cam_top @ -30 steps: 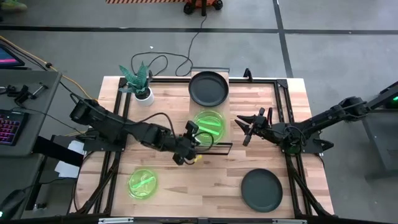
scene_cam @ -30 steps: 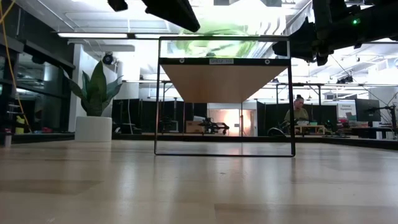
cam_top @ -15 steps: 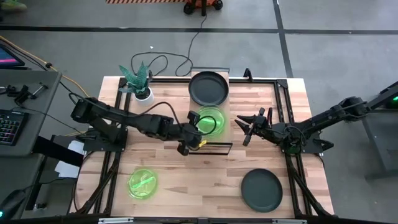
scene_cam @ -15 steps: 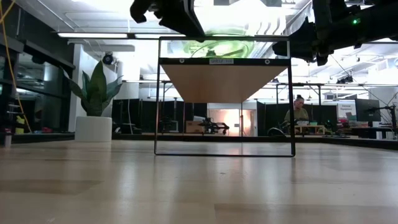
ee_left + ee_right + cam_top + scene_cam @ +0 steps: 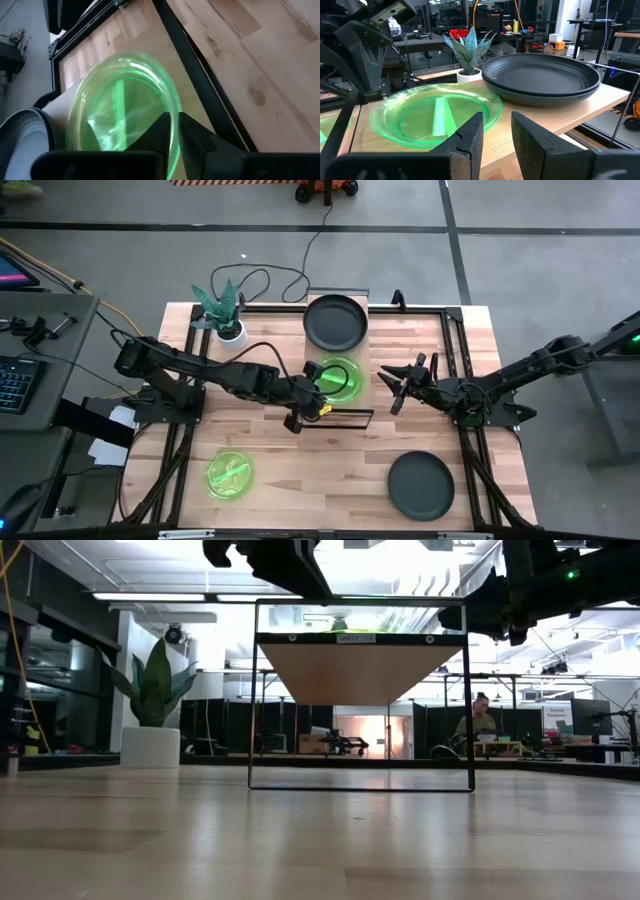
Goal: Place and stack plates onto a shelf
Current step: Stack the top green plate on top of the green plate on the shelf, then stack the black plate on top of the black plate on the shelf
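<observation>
Plate trouble looks possible: the left gripper (image 5: 312,392) is opening at the rim of a green plate (image 5: 337,377) lying on the shelf (image 5: 352,345) beside a grey plate (image 5: 335,321); pulling away too soon could drag it off. The right gripper (image 5: 387,387) hovers nearby, slightly parted.

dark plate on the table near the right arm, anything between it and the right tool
Nothing visible does. The loose dark plate lies alone on bare tabletop, and the right tool hovers beside the shelf, above and apart from that plate. The left tool is at the green plate on the shelf, away from that path.
</observation>
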